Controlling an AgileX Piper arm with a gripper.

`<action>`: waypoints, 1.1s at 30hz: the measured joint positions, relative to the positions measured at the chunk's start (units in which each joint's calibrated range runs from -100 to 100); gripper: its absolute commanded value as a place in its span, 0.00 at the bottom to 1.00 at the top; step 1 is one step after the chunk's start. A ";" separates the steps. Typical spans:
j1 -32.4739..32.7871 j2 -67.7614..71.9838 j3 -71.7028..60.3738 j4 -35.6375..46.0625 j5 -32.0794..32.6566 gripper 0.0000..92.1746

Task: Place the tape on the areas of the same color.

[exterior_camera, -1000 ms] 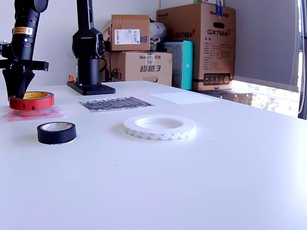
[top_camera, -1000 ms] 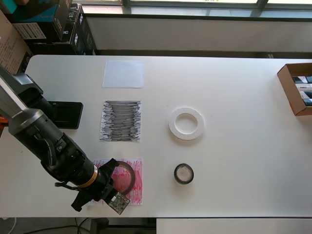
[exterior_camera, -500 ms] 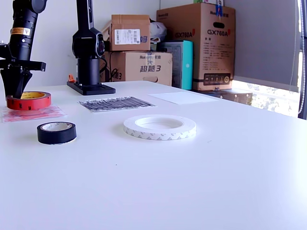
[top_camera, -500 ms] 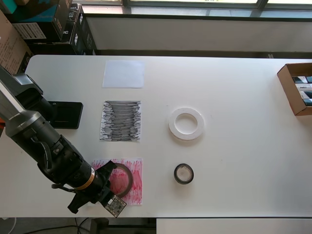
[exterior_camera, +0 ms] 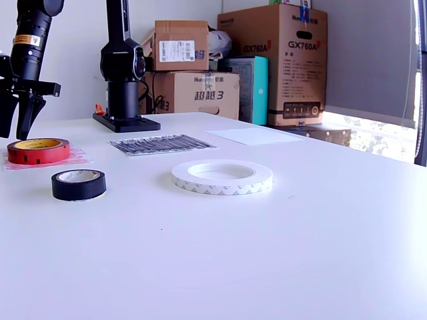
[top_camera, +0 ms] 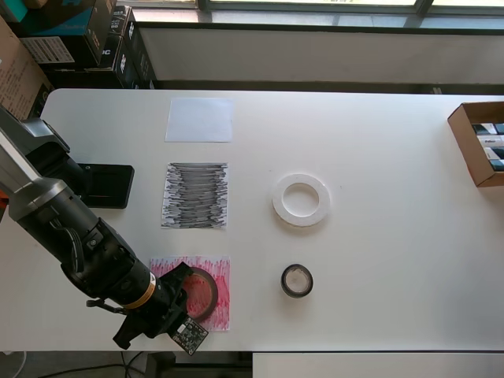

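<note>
The red tape (top_camera: 215,286) (exterior_camera: 38,151) lies flat on the red scribbled sheet (top_camera: 223,268) (exterior_camera: 75,159) near the table's front edge in the overhead view. My gripper (top_camera: 179,296) (exterior_camera: 18,119) hangs just above the roll, open, with nothing between its fingers. The black tape (top_camera: 286,281) (exterior_camera: 79,185) and the larger white tape (top_camera: 279,200) (exterior_camera: 222,187) rest on the bare table, apart from the sheets. The black scribbled sheet (top_camera: 195,194) (exterior_camera: 159,143) and the plain white sheet (top_camera: 199,119) (exterior_camera: 253,135) carry nothing.
The arm's black base (top_camera: 106,185) (exterior_camera: 125,80) stands beside the black scribbled sheet. An open cardboard box (top_camera: 479,143) sits at the overhead view's right edge. Stacked cartons (exterior_camera: 200,67) line the back of the table.
The gripper held the red tape just above the red sheet, opened and let it go. It now hangs a little above the roll.
</note>
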 measured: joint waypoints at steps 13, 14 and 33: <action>2.56 -8.28 -5.37 -1.16 0.00 0.50; 3.11 -9.37 -6.20 -1.01 0.00 0.50; 21.78 -8.24 -21.21 10.51 10.27 0.50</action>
